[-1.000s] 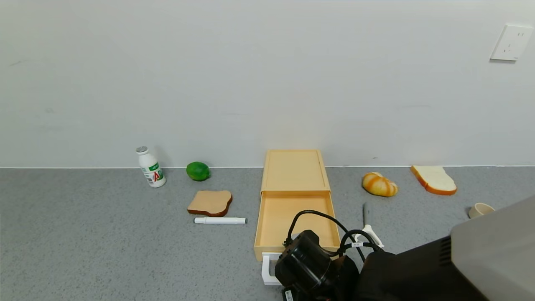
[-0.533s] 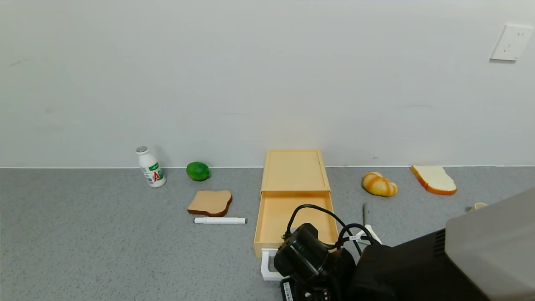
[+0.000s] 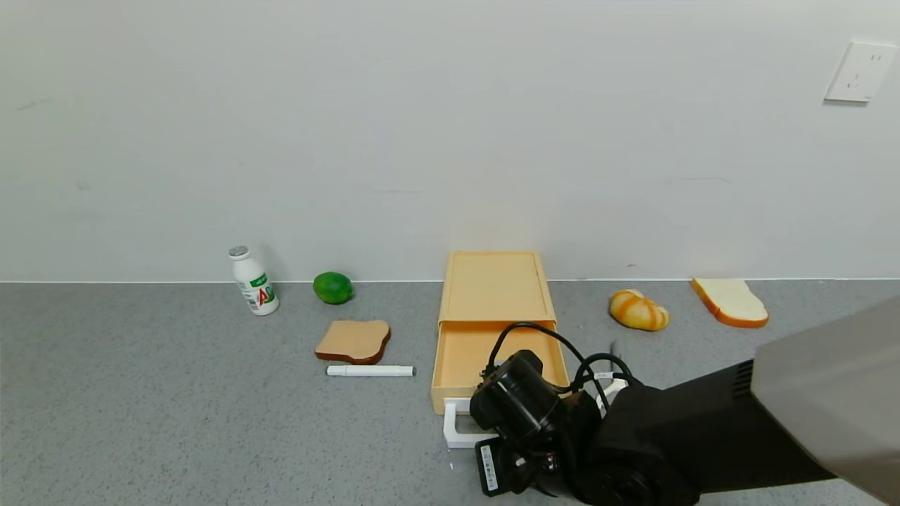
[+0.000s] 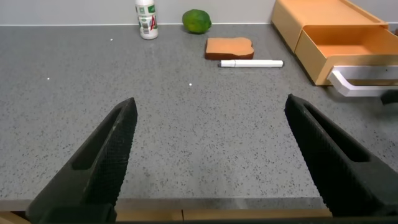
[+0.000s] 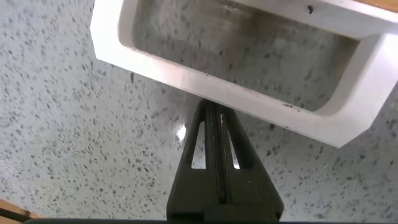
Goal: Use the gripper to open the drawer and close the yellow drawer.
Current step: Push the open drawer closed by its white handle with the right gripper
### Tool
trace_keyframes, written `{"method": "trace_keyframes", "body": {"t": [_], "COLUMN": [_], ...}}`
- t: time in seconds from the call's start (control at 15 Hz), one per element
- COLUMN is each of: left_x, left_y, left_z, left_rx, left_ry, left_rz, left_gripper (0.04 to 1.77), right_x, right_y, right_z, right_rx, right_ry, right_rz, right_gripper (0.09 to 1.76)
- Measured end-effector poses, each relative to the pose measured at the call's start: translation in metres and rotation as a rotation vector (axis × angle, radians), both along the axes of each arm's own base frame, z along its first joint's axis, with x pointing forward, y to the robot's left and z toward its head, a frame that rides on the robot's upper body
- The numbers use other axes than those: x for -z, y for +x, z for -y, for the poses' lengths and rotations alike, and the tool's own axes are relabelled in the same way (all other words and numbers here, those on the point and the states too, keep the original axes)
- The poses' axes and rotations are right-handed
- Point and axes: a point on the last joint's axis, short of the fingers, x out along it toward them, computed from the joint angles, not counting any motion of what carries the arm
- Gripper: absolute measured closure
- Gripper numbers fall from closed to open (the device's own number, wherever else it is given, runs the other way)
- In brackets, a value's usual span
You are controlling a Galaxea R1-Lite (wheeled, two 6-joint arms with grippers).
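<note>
The right gripper [image 5: 214,134] sits nearest, at about 5 o'clock on the grey table [image 3: 176,422], its black wrist wrapped in looping cables. In the right wrist view its two fingers are pressed flat together with nothing between them, and their joined tip meets the outer bar of the white loop handle [image 5: 236,93]. The handle lies flat just above the tabletop and juts from the front of the yellow drawer [image 3: 496,351].

The left gripper [image 4: 211,155] hovers high over the table at the near edge, well apart from everything, its two black fingers spread wide and holding nothing.

The drawer tray is partly pulled out of its flat pale yellow-tan housing, which stands near the middle of the table and runs back toward 12 o'clock to touch the wall [image 3: 422,140]. The tray's visible floor is bare.

At 9 o'clock from the tray lies a white marker [image 3: 370,370], and just behind it a tan toast slice [image 3: 354,341]. Farther back toward 10 o'clock are a green lime [image 3: 333,287] and a small white bottle [image 3: 254,280], both near the wall. Toward 2 o'clock from the drawer lie a bread roll [image 3: 638,310] and, beyond it, a white bread slice [image 3: 729,301].
</note>
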Motion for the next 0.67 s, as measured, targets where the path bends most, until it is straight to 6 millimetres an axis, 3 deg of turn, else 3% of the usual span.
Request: {"method": "trace_keyframes", "body": {"t": [0.67], "left_x": [0.000], "left_y": [0.000], "left_z": [0.000], "left_rx": [0.000], "left_ry": [0.000], "left_rz": [0.000], "left_gripper": [0.09], "right_x": [-0.007], "right_y": [0.038], "right_z": [0.000], "right_rx": [0.014], "right_ry": [0.016], "right_rz": [0.069], "right_gripper": [1.73]}}
